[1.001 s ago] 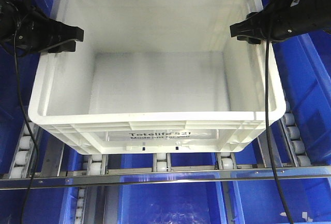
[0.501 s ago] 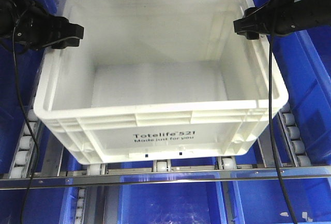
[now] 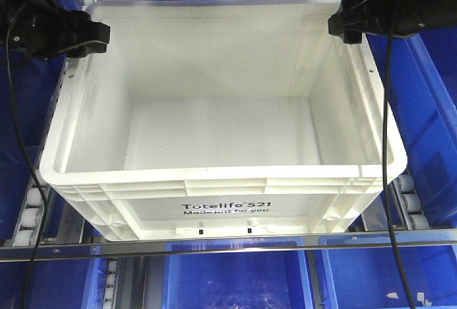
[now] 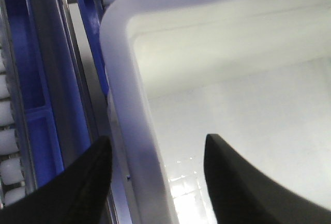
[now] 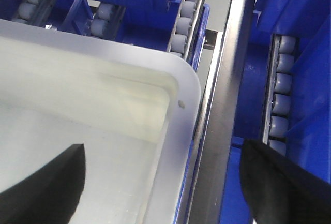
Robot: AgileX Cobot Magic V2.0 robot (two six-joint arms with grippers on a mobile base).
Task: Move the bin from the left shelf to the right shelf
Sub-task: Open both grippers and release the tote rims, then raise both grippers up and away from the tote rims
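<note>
The left gripper straddles the left rim of the bin near its far left corner: in the left wrist view one dark finger sits outside the wall and the other inside, with the white rim running up between them. A gap shows on either side of the rim, so the jaws stand spread, not pressed onto the plastic. The right gripper does the same at the far right corner; its two dark fingers stand wide apart, one over the bin's interior and one out over the metal rail, clear of the rim.

In the front view both black grippers reach in from the sides at the bin's far corners, left gripper and right gripper, each trailing a black cable downward.

The bin is a large white rectangular tote with a ribbed rim, its opening facing up and nothing visible inside. Its long axis runs left to right across the view; the long front wall with the black print "Totelife 521 Made just for you" faces the camera. It rests on a shelf lane of white rollers, its front edge just behind the metal crossbar. Blue bins flank it on both sides, behind and below.
</note>
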